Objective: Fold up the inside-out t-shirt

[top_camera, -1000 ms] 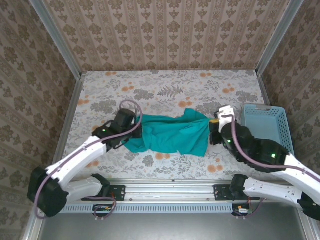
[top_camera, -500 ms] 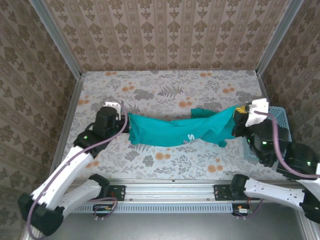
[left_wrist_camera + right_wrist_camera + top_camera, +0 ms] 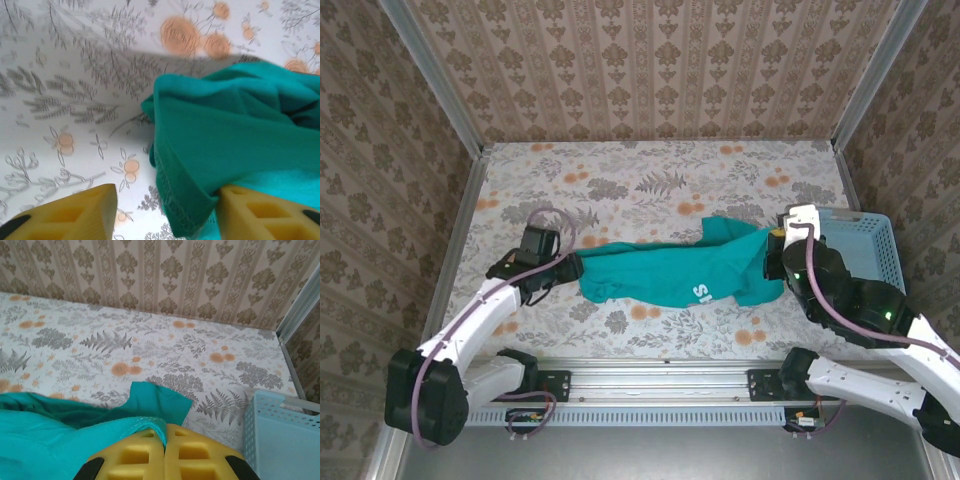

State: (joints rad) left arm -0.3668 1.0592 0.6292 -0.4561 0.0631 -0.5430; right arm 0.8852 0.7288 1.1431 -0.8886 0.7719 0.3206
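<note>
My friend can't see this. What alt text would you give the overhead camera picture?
A teal t-shirt stretches, rumpled, across a flower-patterned table between two robot arms; the right gripper pinches its right end and the left gripper sits at its left end. A light-blue basket stands at the table's right edge.

In the top view a small white print (image 3: 701, 293) stands on the inside-out t-shirt (image 3: 640, 275), near its front edge and a little to the left of the right gripper (image 3: 772, 266). Its first letter looks like an "S". The rest is too small and creased to read.
</note>
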